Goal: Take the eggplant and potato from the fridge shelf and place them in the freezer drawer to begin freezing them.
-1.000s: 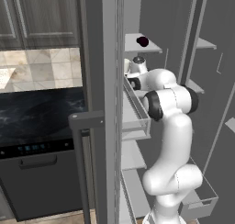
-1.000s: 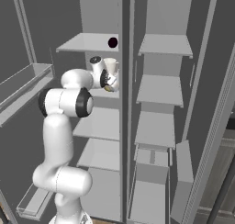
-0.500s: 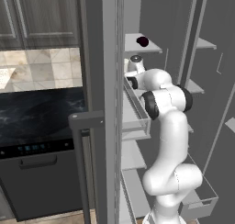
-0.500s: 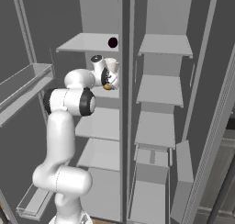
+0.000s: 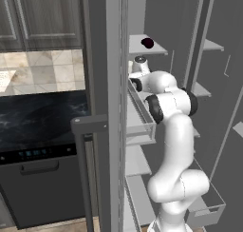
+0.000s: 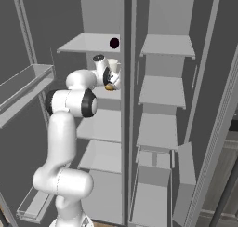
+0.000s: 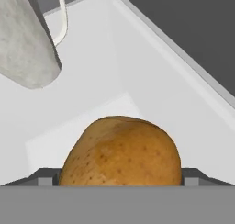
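A small, dark purple-maroon, rounded eggplant (image 6: 114, 43) is seen lying on the flat grey top shelf (image 6: 83, 44) of the fridge, near its right edge. At the pale white shelf (image 7: 137, 76) below it, a tan-orange, speckled, rounded potato (image 7: 120, 153) is seen held between the gripper's fingers. A white cup with a thin handle (image 7: 27, 39) is seen on the same shelf, beyond the potato and apart from it.
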